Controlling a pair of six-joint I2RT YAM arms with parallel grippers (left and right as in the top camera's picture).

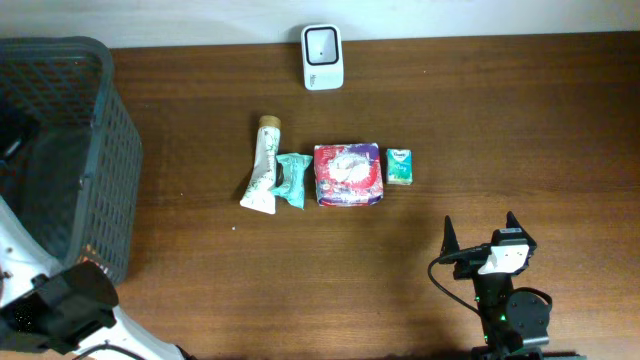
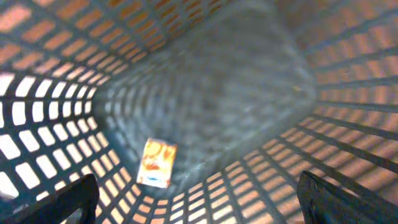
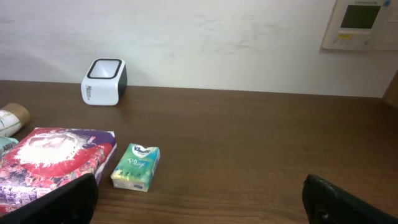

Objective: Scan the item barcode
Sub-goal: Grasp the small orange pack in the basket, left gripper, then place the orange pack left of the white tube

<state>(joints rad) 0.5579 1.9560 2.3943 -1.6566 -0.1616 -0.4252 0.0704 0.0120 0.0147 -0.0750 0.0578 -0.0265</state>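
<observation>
Left hand (image 2: 196,199): open wide, with its two fingers (image 2: 62,199) at the lower corners of the wrist view. Nothing is between them, and it points down into the basket (image 1: 110,150).
Right hand (image 1: 480,235): open wide and holding nothing. It sits low over the near right part of the worktop (image 1: 500,120), well apart from the items, and faces the wall (image 3: 217,43).
Scanner (image 1: 322,57): white with a dark window, upright at the far edge of the worktop by the wall, apart from the row of items.
Row of items: four lie side by side in the middle of the worktop, in front of the scanner.
Tube (image 1: 263,165): leftmost in the row, with its cap end toward the scanner and its flat end toward the near edge.
Teal packet (image 1: 292,180): between the tube and the red pack, touching or almost touching both.
Red pack (image 1: 347,174): the largest of the row, red and purple with a white patch on top, lying flat.
Tissue pack (image 1: 399,165): small, green and rightmost, just beside the red pack. Whether they touch cannot be told.
Orange box (image 2: 157,163): small, lying flat on the basket floor.
Basket: dark mesh, at the left end of the worktop.
Wall panel (image 3: 360,23): pale, with a small screen, high on the wall to the right.
</observation>
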